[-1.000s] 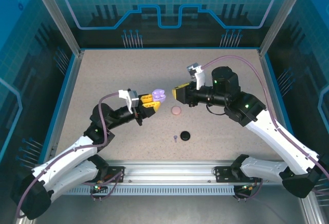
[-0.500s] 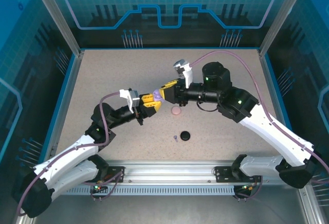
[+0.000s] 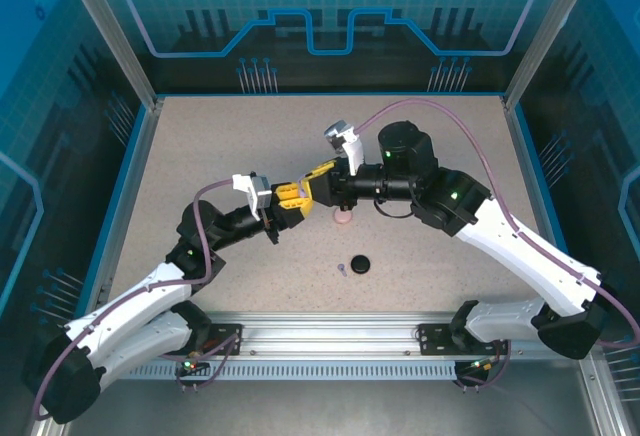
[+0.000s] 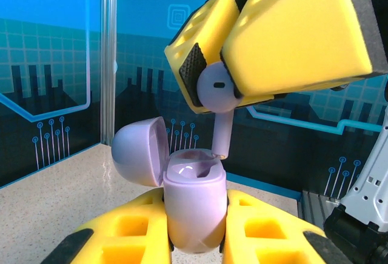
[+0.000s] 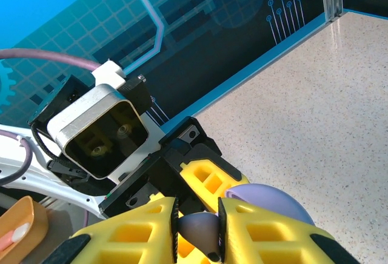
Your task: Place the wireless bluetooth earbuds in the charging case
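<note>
My left gripper (image 4: 194, 231) is shut on the body of a lilac charging case (image 4: 194, 206), held upright with its lid (image 4: 138, 154) swung open to the left. The case is empty inside. Above it, my right gripper (image 5: 198, 235) is shut on a lilac earbud (image 4: 216, 85). Its stem (image 4: 222, 132) points down, the tip at the case's right opening. In the top view the two grippers (image 3: 290, 199) (image 3: 318, 176) meet above the table's middle, the right one covering the case.
A shut pink case (image 3: 343, 218) lies on the speckled table just under the right arm. Nearer the front sit a shut black case (image 3: 360, 264) and a tiny purple earbud (image 3: 342, 269). Blue walls ring the table.
My right gripper has travelled left with the lilac earbud until it is over the open case. The left arm and the case have stayed still.
</note>
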`<move>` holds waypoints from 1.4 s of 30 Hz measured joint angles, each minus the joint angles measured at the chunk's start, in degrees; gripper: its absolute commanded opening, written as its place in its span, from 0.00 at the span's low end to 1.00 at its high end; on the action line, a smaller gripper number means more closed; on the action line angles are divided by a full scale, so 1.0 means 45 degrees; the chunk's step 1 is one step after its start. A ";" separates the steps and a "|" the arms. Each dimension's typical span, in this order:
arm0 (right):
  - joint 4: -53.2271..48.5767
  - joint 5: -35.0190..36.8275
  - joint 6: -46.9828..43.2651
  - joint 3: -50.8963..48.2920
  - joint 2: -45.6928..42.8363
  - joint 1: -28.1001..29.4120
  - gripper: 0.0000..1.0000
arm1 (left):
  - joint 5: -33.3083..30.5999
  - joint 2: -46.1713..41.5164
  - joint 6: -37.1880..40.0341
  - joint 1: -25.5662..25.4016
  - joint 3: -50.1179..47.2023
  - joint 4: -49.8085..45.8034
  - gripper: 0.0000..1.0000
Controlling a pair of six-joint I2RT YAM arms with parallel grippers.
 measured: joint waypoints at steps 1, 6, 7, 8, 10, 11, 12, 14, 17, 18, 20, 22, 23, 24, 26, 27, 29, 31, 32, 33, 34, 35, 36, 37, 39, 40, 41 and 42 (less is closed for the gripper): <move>-0.0039 0.0024 0.0000 0.0000 0.0000 0.0000 0.25 | 0.0000 0.0000 0.0000 0.0000 0.0000 0.0005 0.13; -0.0097 0.0131 0.0000 0.0000 0.0000 0.0049 0.25 | 0.0000 0.0000 0.0000 0.0000 0.0000 0.0000 0.13; -0.0102 0.0141 0.0000 0.0000 0.0000 0.0049 0.25 | 0.0000 0.0000 0.0000 -0.0010 0.0000 0.0005 0.13; -0.0121 0.0155 0.0000 0.0000 0.0005 0.0053 0.25 | 0.0000 0.0000 0.0000 -0.0015 0.0000 0.0000 0.13; -0.0136 0.0199 0.0000 0.0000 0.0024 0.0053 0.25 | 0.0000 0.0000 0.0000 -0.0024 0.0000 0.0000 0.13; -0.0136 0.0223 0.0000 0.0000 0.0034 0.0058 0.25 | 0.0000 0.0000 0.0000 -0.0024 0.0000 -0.0005 0.13; -0.0136 0.0238 -0.0005 0.0000 0.0049 0.0058 0.25 | 0.0000 0.0000 0.0000 -0.0029 0.0000 -0.0005 0.13; -0.0131 0.0306 -0.0005 0.0000 0.0068 0.0058 0.25 | 0.0000 0.0000 0.0005 -0.0044 0.0000 -0.0005 0.13; -0.0146 0.0427 0.0000 0.0000 0.0092 0.0058 0.25 | 0.0000 -0.0005 0.0005 -0.0049 0.0000 0.0000 0.13; -0.0146 0.0427 0.0000 0.0000 0.0102 0.0058 0.25 | -0.0005 -0.0005 0.0000 -0.0049 0.0000 0.0000 0.13; -0.0146 0.0457 0.0000 0.0000 0.0117 0.0058 0.25 | 0.0000 -0.0005 0.0000 -0.0049 0.0000 0.0000 0.13; -0.0151 0.0457 0.0000 0.0000 0.0146 0.0058 0.25 | 0.0000 -0.0005 0.0000 -0.0049 0.0000 -0.0005 0.13; -0.0151 0.0452 0.0000 0.0000 0.0165 0.0063 0.25 | -0.0005 -0.0005 0.0000 -0.0049 0.0000 -0.0005 0.13; -0.0160 0.0452 0.0000 0.0000 0.0180 0.0073 0.25 | -0.0005 -0.0005 0.0000 -0.0049 0.0000 -0.0005 0.13; -0.0175 0.0447 0.0000 0.0000 0.0209 0.0083 0.25 | -0.0005 -0.0005 0.0000 -0.0049 0.0000 -0.0005 0.13; -0.0180 0.0447 0.0000 0.0000 0.0223 0.0083 0.25 | -0.0005 -0.0005 0.0000 -0.0049 0.0000 -0.0005 0.13; -0.0219 0.0437 -0.0005 0.0000 0.0262 0.0083 0.26 | -0.0005 -0.0005 0.0000 -0.0049 0.0000 -0.0005 0.13; -0.0311 0.0437 -0.0010 0.0000 0.0282 0.0102 0.27 | -0.0005 -0.0005 0.0000 -0.0049 0.0000 -0.0005 0.13; -0.0345 0.0447 -0.0010 0.0000 0.0287 0.0107 0.27 | -0.0005 -0.0005 0.0005 -0.0049 0.0000 -0.0005 0.13; -0.0374 0.0452 -0.0010 0.0000 0.0282 0.0126 0.28 | -0.0005 -0.0005 0.0000 -0.0049 0.0000 -0.0005 0.13; -0.0384 0.0452 -0.0010 0.0000 0.0282 0.0131 0.28 | -0.0005 -0.0005 0.0005 -0.0049 0.0000 -0.0005 0.13; -0.0384 0.0457 -0.0015 0.0000 0.0282 0.0136 0.29 | -0.0005 -0.0005 0.0000 -0.0049 0.0000 -0.0005 0.13; -0.0393 0.0452 -0.0024 0.0000 0.0282 0.0136 0.30 | -0.0005 -0.0005 0.0000 -0.0049 0.0000 -0.0005 0.13; -0.0403 0.0457 -0.0058 0.0000 0.0282 0.0136 0.32 | -0.0005 -0.0005 0.0000 -0.0049 0.0000 -0.0005 0.13; -0.0476 0.0461 -0.0151 0.0039 0.0282 0.0141 0.35 | -0.0005 -0.0005 0.0000 -0.0049 0.0000 -0.0010 0.13; -0.0554 0.0466 -0.0199 0.0073 0.0282 0.0141 0.36 | -0.0005 -0.0005 0.0000 -0.0049 0.0000 -0.0010 0.13; -0.0661 0.0481 -0.0243 0.0146 0.0282 0.0141 0.38 | -0.0005 -0.0005 0.0000 -0.0049 0.0000 -0.0010 0.13; -0.0738 0.0525 -0.0282 0.0214 0.0282 0.0141 0.39 | -0.0005 -0.0005 0.0000 -0.0049 0.0000 -0.0005 0.13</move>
